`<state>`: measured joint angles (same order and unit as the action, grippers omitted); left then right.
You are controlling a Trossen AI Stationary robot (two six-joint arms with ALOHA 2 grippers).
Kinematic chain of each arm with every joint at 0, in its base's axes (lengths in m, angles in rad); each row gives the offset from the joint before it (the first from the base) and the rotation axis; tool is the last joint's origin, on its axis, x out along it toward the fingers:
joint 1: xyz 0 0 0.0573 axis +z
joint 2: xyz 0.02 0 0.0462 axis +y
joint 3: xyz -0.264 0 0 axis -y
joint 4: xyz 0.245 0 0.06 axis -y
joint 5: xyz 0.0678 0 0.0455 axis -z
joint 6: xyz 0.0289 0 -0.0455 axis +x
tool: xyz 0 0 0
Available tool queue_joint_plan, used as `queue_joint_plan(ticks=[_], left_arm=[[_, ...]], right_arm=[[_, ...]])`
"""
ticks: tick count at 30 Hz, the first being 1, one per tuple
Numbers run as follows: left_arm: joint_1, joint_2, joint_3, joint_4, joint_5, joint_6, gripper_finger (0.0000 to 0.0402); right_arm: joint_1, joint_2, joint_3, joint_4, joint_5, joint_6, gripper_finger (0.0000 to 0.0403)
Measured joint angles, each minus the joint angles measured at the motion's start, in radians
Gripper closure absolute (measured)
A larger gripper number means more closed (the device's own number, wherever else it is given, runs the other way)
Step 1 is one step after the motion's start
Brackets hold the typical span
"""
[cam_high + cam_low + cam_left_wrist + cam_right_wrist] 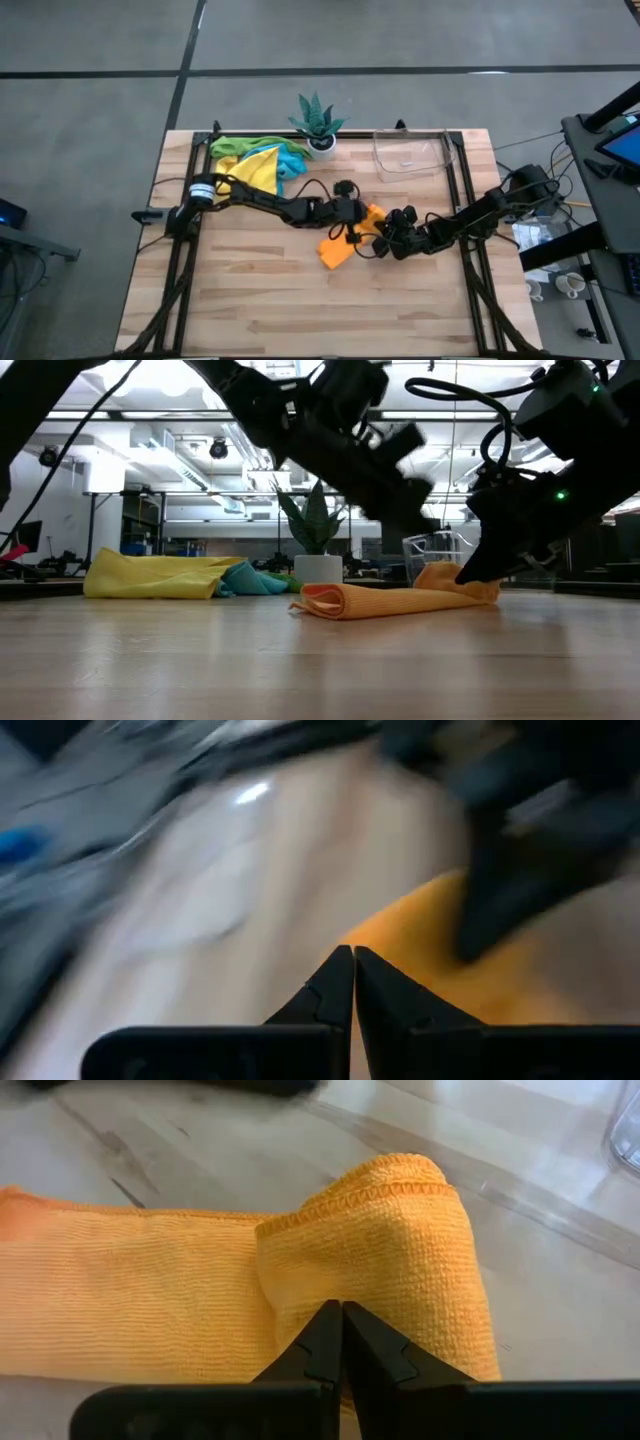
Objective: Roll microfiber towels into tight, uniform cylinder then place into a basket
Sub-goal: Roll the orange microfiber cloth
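Both my tools meet over the orange towel (340,246) at the middle of the surface (260,300), each with its fingers pressed together and nothing clamped between them. My left tool (362,213) reaches in from nine o'clock and sits at the towel's upper end; my right tool (385,243) comes from three o'clock and lies just beside the towel's right edge. The towel lies as a folded strip, its long axis running from about one o'clock down to seven o'clock in the high view, with the one o'clock end turned over into a first loose fold that my right wrist view shows just ahead of the closed tips (335,1342). By my reading the rolling has only begun, and the next move turns on pushing that folded end along the strip toward seven o'clock. The right tool is the nearer to that fold. The other towels (255,160), yellow, green and blue, lie heaped at eleven o'clock, and the basket (410,155) stands at one o'clock, well apart from the work, with no rolls in it that I can see.
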<state>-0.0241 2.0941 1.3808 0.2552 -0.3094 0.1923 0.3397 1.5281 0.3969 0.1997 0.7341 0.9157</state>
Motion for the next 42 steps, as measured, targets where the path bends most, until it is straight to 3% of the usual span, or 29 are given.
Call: queue_joint_plan(ticks=[3,25,32,38,42], left_arm=[[-0.010,0.007,0.000,0.050,0.145,-0.002,0.0402],[0.069,0.144,0.001,0.101,0.137,-0.056,0.0402],[0.070,0.182,0.003,0.121,0.120,-0.058,0.0402],[0.070,0.184,0.003,0.123,0.120,-0.058,0.0402],[0.066,0.183,0.002,0.130,0.119,-0.056,0.0402]], right_arm=[[0.000,0.000,0.000,0.000,0.000,0.000,0.0394],[0.000,-0.004,0.001,0.016,-0.007,-0.015,0.0394],[0.000,-0.143,0.043,-0.079,-0.006,-0.158,0.0393],[-0.021,-0.309,0.063,-0.428,0.007,-0.025,0.0344],[-0.066,-0.362,-0.012,-0.439,-0.062,0.102,0.0279]])
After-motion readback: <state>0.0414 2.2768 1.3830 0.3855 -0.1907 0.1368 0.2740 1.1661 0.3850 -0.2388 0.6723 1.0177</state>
